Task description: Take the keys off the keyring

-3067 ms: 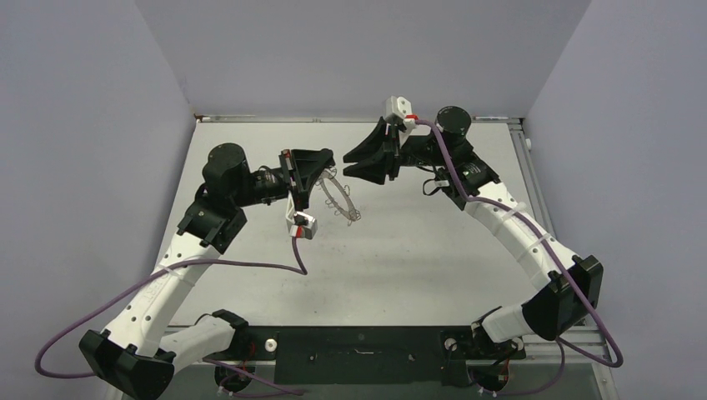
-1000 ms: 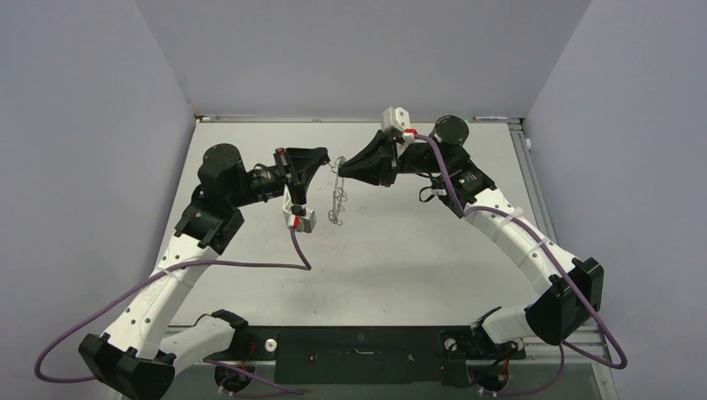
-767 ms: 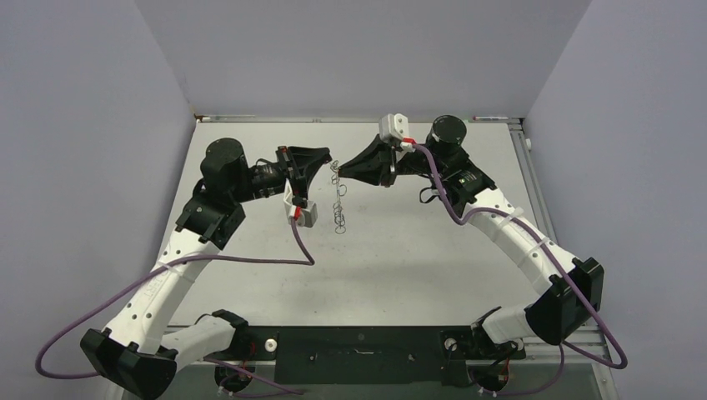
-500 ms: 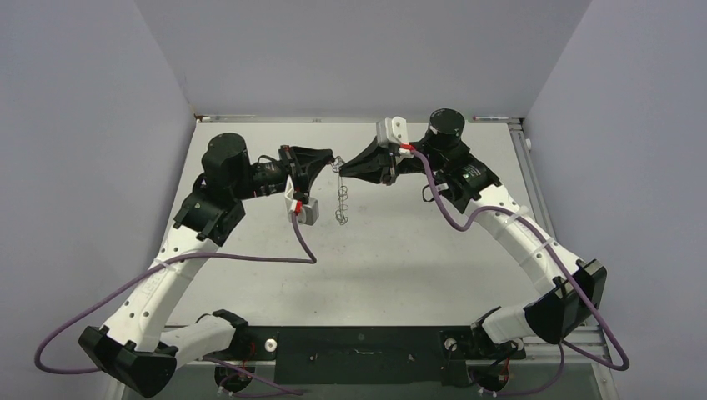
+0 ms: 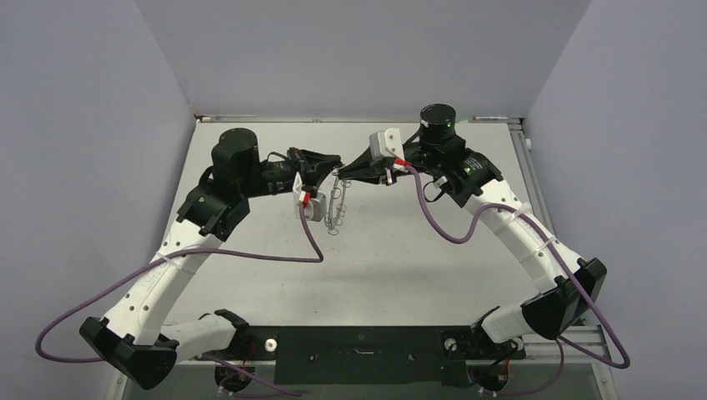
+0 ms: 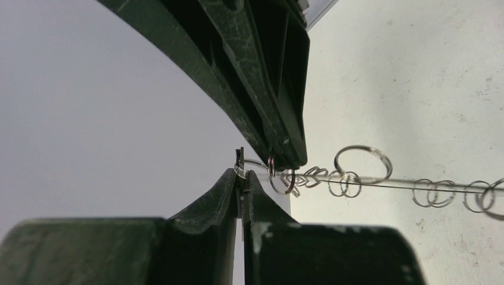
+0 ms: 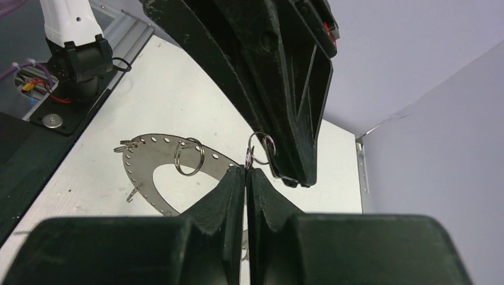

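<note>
The keyring (image 5: 337, 207), a flat grey ring with small holes and wire loops round its rim, hangs above the table between both grippers. My left gripper (image 5: 334, 160) is shut on a tiny thin silvery key (image 6: 241, 159) that stands up between its tips (image 6: 242, 178). A wire loop (image 6: 279, 178) joins the key to the ring. My right gripper (image 5: 343, 171) is shut at the ring's rim beside a loop (image 7: 261, 145), its tips (image 7: 246, 169) almost touching the left fingers (image 7: 285, 119). The ring's flat face (image 7: 148, 153) shows in the right wrist view. It is edge-on (image 6: 404, 183) in the left wrist view.
The pale table (image 5: 392, 258) lies below the hanging ring. Grey walls close in the left, back and right, with a metal rail (image 5: 521, 142) at the far right corner. A black base plate (image 5: 358, 342) runs along the near edge. Purple cables (image 5: 250, 254) trail from both wrists.
My right gripper, open and apart at first, has shut at the ring's rim. Both wrists have turned and drawn together, and the ring now hangs straight down from the meeting tips.
</note>
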Robot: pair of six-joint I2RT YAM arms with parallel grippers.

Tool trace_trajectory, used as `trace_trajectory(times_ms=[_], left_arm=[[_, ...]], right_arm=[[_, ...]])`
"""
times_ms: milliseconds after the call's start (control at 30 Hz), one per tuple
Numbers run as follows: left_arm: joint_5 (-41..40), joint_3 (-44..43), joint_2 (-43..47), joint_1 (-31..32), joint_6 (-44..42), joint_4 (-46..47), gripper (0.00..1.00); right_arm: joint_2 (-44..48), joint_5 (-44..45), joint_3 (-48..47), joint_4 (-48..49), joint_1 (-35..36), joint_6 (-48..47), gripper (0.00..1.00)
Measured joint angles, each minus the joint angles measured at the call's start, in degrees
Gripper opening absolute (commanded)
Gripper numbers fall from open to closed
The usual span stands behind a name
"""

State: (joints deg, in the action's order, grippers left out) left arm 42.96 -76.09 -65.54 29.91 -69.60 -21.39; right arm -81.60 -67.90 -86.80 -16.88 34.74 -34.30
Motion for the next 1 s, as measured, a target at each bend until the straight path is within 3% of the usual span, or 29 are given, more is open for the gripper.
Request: trace_trajectory(times_ms=[533,700,1000], left_arm=[[-6.8,-5.1,-2.2,3.6,7.0,-8.5,0.0],[-13.9,-6.2,-2.4,6.8,10.7,-10.4,0.0],[-25.8,-7.9,-2.9,10.4,15.5,-12.6,0.0]], right_arm=[[-1.7,2.2,-4.1,-10.2,1.2,-13.3,0.05],[-1.7,3.7,-4.3,-10.8,1.4,-13.6,0.07],[-1.7,4.7,-1.3,-5.0,-2.9,-3.7,0.54]])
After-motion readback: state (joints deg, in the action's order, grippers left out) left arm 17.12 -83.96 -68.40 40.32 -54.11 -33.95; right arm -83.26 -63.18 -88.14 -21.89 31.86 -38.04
